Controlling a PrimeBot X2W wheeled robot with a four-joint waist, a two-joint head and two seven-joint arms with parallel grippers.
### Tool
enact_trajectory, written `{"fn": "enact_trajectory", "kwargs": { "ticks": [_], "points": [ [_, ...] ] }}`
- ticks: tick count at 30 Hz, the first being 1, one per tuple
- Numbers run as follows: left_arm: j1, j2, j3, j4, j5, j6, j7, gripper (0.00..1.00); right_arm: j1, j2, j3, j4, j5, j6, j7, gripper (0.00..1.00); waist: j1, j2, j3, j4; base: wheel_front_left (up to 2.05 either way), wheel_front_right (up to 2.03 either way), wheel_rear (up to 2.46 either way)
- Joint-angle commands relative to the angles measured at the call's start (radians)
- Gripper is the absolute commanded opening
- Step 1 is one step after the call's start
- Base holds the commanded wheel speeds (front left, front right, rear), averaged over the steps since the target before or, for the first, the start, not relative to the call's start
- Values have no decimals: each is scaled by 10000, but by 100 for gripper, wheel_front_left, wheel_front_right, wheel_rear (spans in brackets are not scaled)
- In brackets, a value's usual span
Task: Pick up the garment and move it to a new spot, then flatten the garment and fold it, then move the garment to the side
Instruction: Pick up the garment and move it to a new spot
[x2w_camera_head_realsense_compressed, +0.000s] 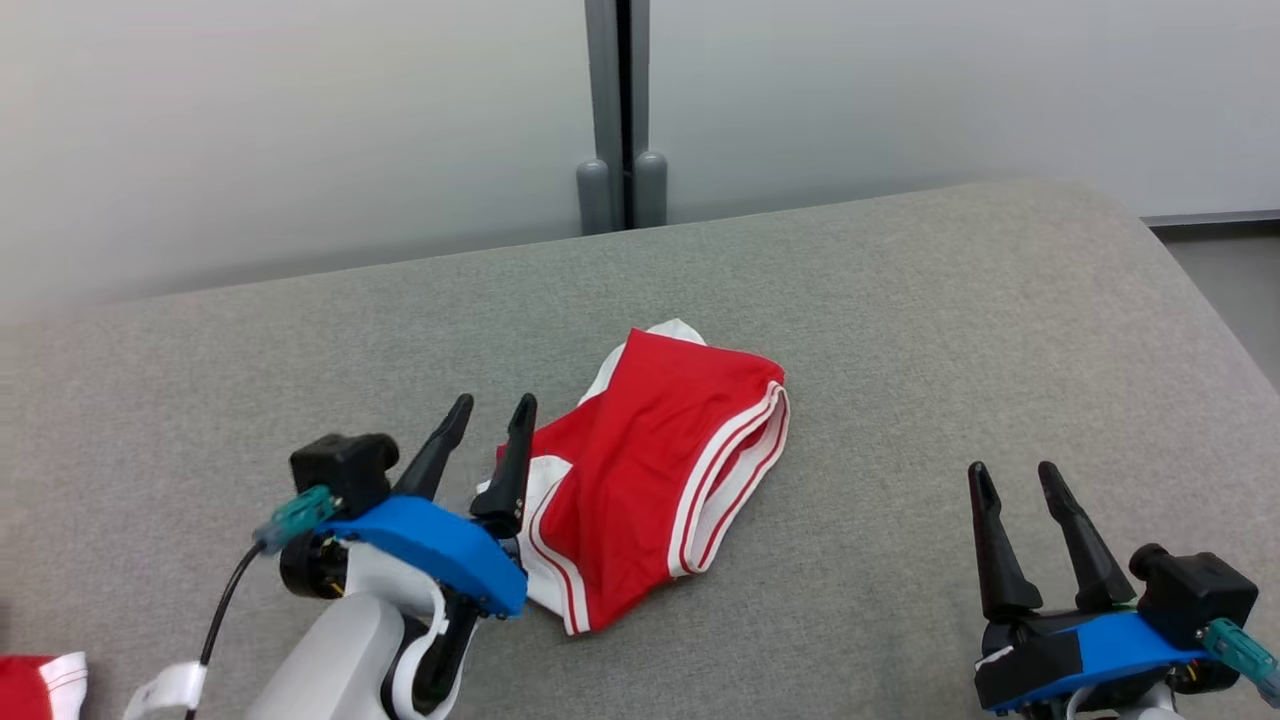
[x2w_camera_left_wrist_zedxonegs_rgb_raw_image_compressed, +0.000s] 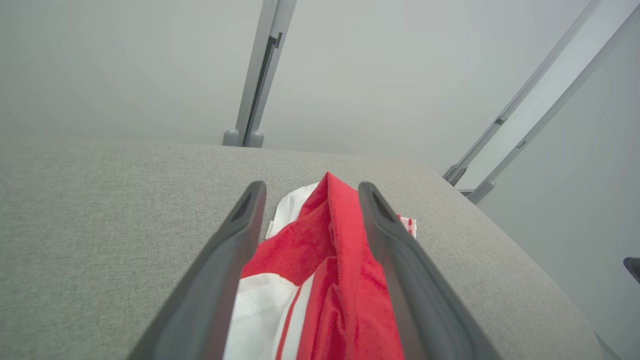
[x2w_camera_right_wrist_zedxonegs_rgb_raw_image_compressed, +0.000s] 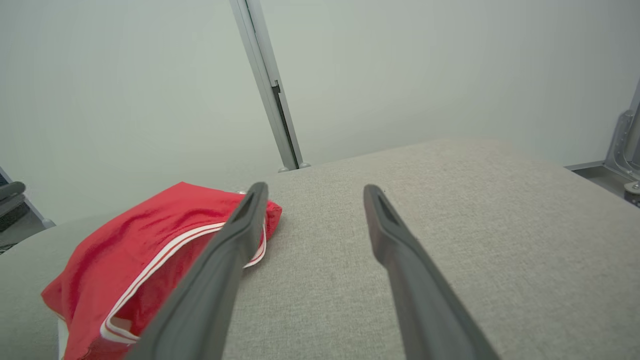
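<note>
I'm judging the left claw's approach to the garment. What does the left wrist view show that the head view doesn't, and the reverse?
Left wrist view: a raised red fold of the garment between the fingers of the open left claw, white panel beneath; contact unclear. Head view: the garment's whole crumpled outline with white-striped hems, the right claw open and apart from it, and another red-and-white cloth at the lower left corner. Both: the garment, the grey padded surface and the grey post behind it.

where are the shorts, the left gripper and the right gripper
shorts (x2w_camera_head_realsense_compressed: 650, 450): head view, red middle panel
left gripper (x2w_camera_head_realsense_compressed: 493, 408): head view, midway between the tips of its fingers
right gripper (x2w_camera_head_realsense_compressed: 1013, 472): head view, midway between the tips of its fingers
</note>
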Motion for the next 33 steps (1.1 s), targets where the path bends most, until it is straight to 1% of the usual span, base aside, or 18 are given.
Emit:
{"fn": "enact_trajectory", "kwargs": {
  "ticks": [1,4,5,8,9,13,16,19,23,27,30,33],
  "points": [
    [324,32,200,-217,1,16,-589,100,177,-28,-24,-96,-99,5,67,100,2,0,-71,155,0,0,0],
    [831,64,507,-532,32,30,-1390,100,264,-32,-54,-211,-149,3,180,100,2,0,-184,391,0,0,0],
    [991,70,670,-608,103,115,-1561,100,309,-31,-74,-260,-175,5,201,100,2,0,-221,481,0,0,0],
    [1485,-19,1284,-977,377,224,-1799,100,391,-31,-86,-373,-192,3,311,100,2,0,-294,674,0,0,0],
    [1631,-111,1637,-1231,532,278,-1817,100,399,-29,-88,-407,-182,5,340,100,2,0,-311,731,0,0,0],
    [2503,-442,3050,-2257,1719,321,-1824,100,499,-33,-107,-518,-219,5,446,100,2,0,-364,912,0,0,0],
    [3067,-559,3659,-2728,2813,311,-1826,100,541,-33,-143,-583,-241,5,470,100,2,0,-388,1024,0,0,0],
    [3528,-478,3837,-2673,3707,366,-1826,100,597,-33,-166,-621,-247,5,524,100,2,0,-402,1100,0,0,0],
    [3832,-448,4031,-2575,4372,457,-1828,100,628,-33,-206,-631,-241,5,517,100,2,0,-401,1195,0,0,0],
    [4125,-470,4173,-2375,4547,316,-1828,100,721,-31,-270,-643,-252,5,530,100,2,0,-435,1313,0,0,0],
    [4302,-418,4142,-1970,4493,291,-1752,100,773,-33,-357,-646,-262,3,547,100,2,0,-490,1402,0,0,0],
    [4352,-390,4163,-1760,4423,356,-1633,100,817,-33,-456,-667,-290,5,615,100,2,0,-557,1508,0,0,0]
  ]
}}
